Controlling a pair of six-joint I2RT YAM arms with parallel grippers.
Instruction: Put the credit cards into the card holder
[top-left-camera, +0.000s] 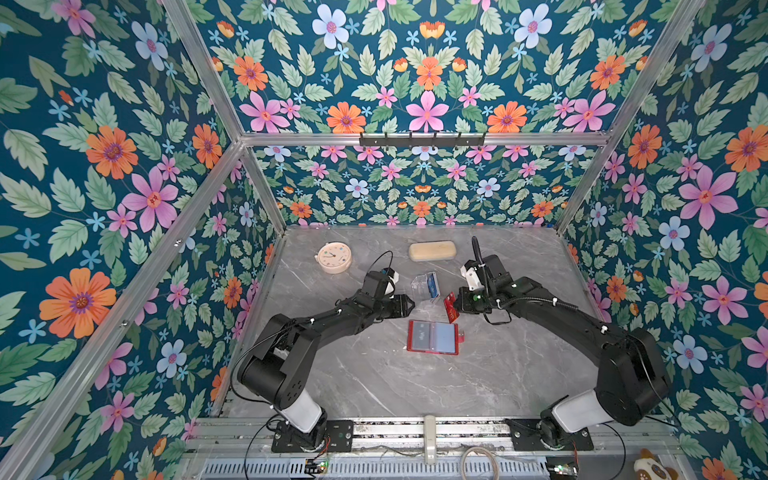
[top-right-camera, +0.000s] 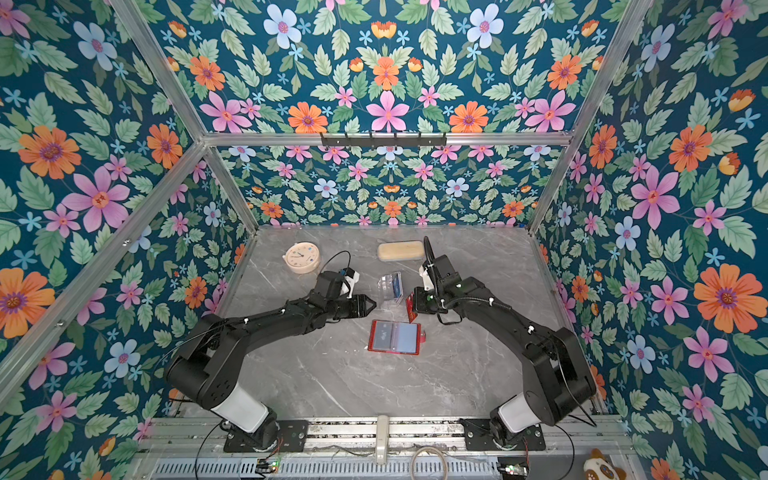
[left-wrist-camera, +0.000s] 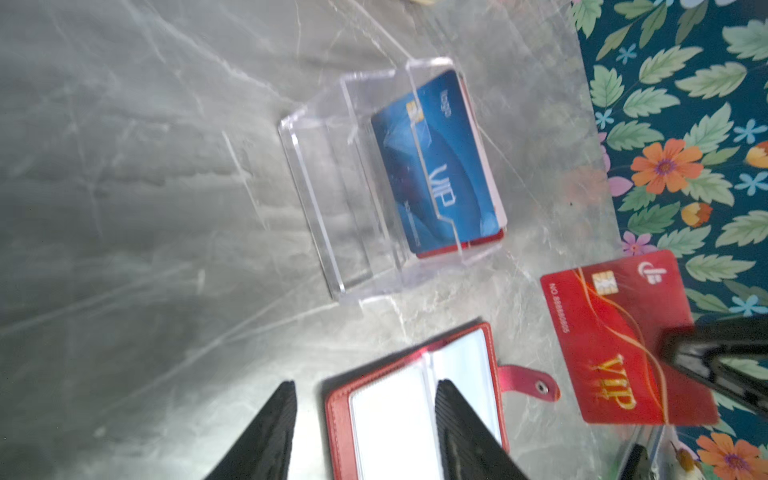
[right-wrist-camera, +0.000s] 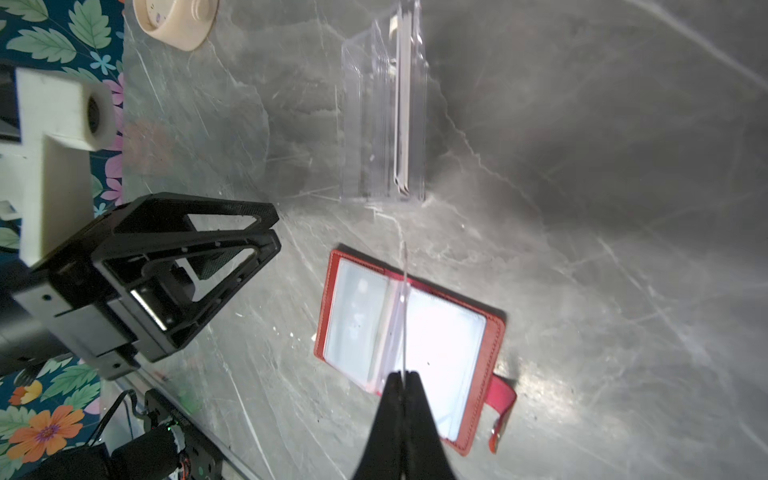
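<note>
Where the right gripper ends, its two fingers are pressed tight on one end of a red card. The card sticks out past them on its thin edge, up in the air, near the far right corner of the holder. That holder lies open and flat on the table, and its snap tab points to the right in both top views. A dark card with "Vip" on it sits in the holder's left sleeve. The right sleeve looks pale, and I cannot tell what is in it. The left gripper has its fingers spread apart with nothing between them. It hangs near the holder's far left corner and does not touch it. Between the two grippers, just behind the holder, is a clear stand. A blue card leans in it, with a red one and a pale one tucked behind. Far back on the table sit a round clock and a tan case, well apart from the holder.
</note>
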